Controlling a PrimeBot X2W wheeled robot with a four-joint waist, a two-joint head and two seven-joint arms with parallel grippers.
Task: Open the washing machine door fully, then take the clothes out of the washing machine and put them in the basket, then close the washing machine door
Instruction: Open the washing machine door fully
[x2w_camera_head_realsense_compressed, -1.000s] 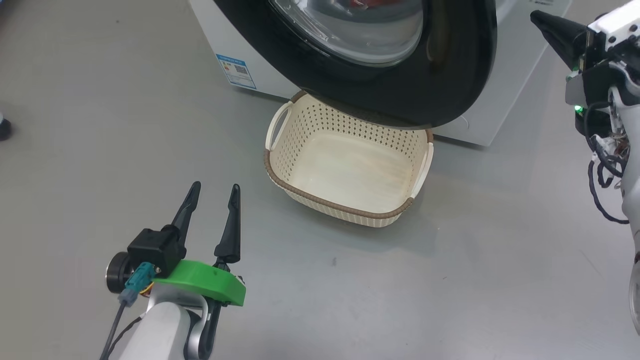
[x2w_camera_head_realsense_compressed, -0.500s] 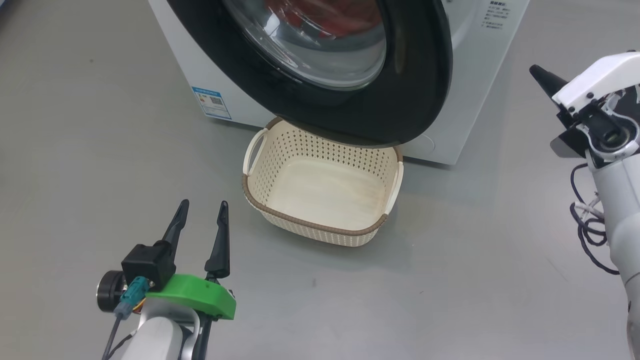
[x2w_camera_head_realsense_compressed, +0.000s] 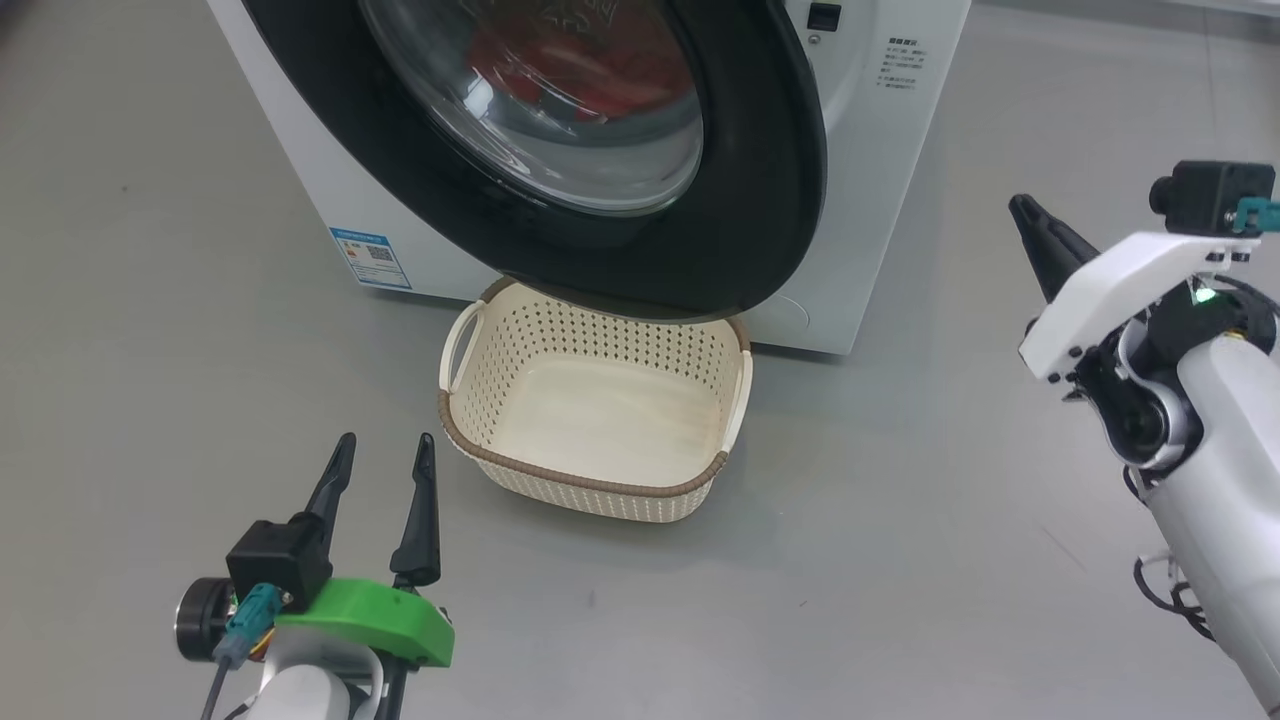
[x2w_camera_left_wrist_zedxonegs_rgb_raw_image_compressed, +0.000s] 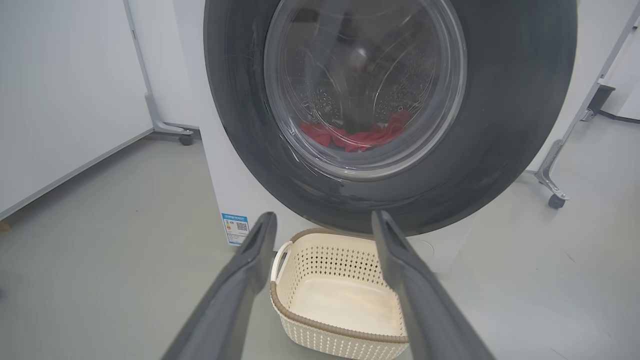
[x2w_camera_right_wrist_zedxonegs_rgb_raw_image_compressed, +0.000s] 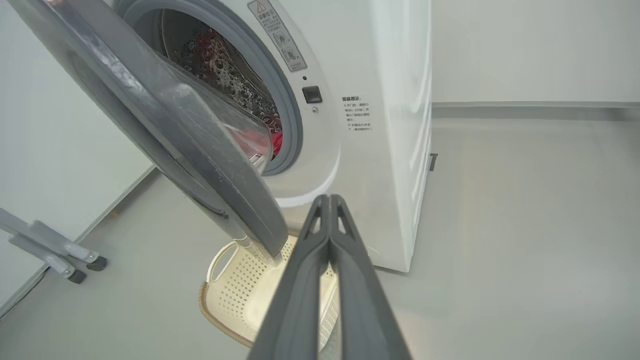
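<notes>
Glossy black plastic rings the big round washing machine door (x2w_camera_head_realsense_compressed: 770, 180), which stands only partly swung off the white front-loading washing machine (x2w_camera_head_realsense_compressed: 860, 150) in the upper middle of the head view. The bright red clothes (x2w_camera_head_realsense_compressed: 590, 70) lie in the steel drum behind its bulging glass. The small cream perforated basket (x2w_camera_head_realsense_compressed: 580, 481) with the brown rim sits empty on the grey floor, just under the door's lower edge.

I judge the risk to be this half-open door. If I push its slick rim with pinched fingers, they may slide off. If I reach for the drum too soon, the door blocks my arm or swings back on it.

My left gripper (x2w_camera_head_realsense_compressed: 387, 442) waits at the lower left, fingers spread and pointing up the frame, holding nothing. My right gripper (x2w_camera_head_realsense_compressed: 1022, 207) is raised at the right edge, fingers pressed together on nothing, aimed up-left at the machine's front and well apart from the door.
</notes>
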